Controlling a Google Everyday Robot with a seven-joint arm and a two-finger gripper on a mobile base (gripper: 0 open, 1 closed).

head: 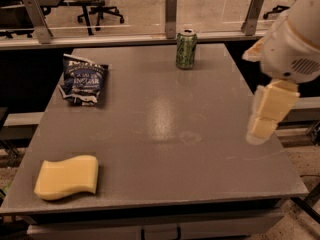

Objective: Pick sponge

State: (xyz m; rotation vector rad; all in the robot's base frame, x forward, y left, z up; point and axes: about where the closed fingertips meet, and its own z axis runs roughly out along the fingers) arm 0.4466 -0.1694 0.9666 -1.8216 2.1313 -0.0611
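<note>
The sponge (pixel 66 177) lies flat at the surface's (pixel 165 134) near-left corner, well apart from the gripper (pixel 261 128) hanging over the right edge. Its jaws are apart.

Green soda can (pixel 186 49) stood near the far edge of the table (pixel 165 154), and a crumpled blue chip bag (pixel 84 80) lay by the far-left corner.

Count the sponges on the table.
1. The sponge lies at the table's near-left corner; the hand hangs over the right edge, apart from it. None seems hidden.
</note>
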